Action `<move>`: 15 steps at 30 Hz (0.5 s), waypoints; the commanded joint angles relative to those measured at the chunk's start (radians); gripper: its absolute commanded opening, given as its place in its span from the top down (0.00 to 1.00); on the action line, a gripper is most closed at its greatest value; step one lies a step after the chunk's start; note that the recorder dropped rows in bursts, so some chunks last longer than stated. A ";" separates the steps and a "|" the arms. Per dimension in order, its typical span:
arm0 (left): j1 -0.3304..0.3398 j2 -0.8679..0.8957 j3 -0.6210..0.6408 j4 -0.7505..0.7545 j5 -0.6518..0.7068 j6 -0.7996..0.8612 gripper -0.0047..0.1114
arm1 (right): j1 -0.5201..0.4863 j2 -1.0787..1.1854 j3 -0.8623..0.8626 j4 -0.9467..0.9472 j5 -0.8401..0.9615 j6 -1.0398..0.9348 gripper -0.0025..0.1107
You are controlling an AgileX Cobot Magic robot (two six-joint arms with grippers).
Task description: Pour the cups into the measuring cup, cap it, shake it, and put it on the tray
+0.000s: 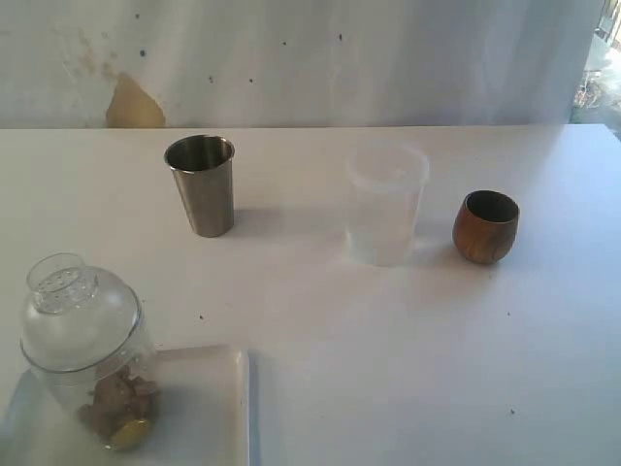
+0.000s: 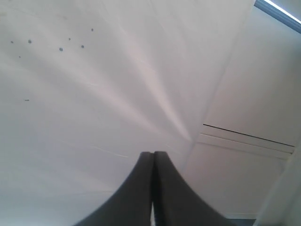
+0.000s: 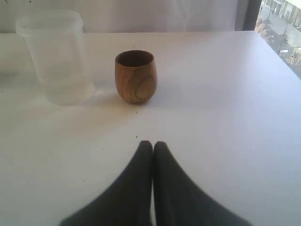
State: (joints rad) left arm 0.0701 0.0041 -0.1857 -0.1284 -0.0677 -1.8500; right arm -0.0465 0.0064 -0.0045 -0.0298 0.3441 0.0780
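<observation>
Both grippers empty, jaws pressed together: left gripper (image 2: 153, 155), and right gripper (image 3: 153, 145) facing the wooden cup (image 3: 135, 76). Measuring cup (image 1: 97, 383), cap (image 1: 78, 316) on, stands on the tray (image 1: 209, 408) (contents inside). Risk: tall load, so a nearby arm swing could topple it.

Left gripper (image 2: 153, 154): pair of matte black fingers (image 2: 134, 193), smooth-faced, broad at base, curving inward to narrow rounded tips; thin pale seam between.
Right gripper (image 3: 153, 143): same make, black fingers (image 3: 131, 188), wide flared base, slim rounded tips, edges blurred close to lens.
</observation>
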 commanded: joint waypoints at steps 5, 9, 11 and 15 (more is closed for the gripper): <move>-0.001 -0.004 0.002 -0.013 0.001 0.000 0.96 | 0.005 -0.006 0.004 -0.004 -0.003 0.005 0.98; -0.001 -0.004 0.002 -0.010 0.001 0.000 0.96 | 0.005 -0.006 0.004 -0.004 -0.003 0.005 0.98; -0.003 -0.004 0.004 0.015 0.001 0.000 0.96 | 0.005 -0.006 0.004 -0.004 -0.003 0.005 0.98; -0.003 -0.004 0.048 0.063 -0.042 0.005 0.96 | 0.005 -0.006 0.004 -0.004 -0.003 0.005 0.98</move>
State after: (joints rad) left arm 0.0701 0.0041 -0.1675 -0.0912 -0.0870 -1.8500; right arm -0.0465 0.0064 -0.0045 -0.0298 0.3441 0.0780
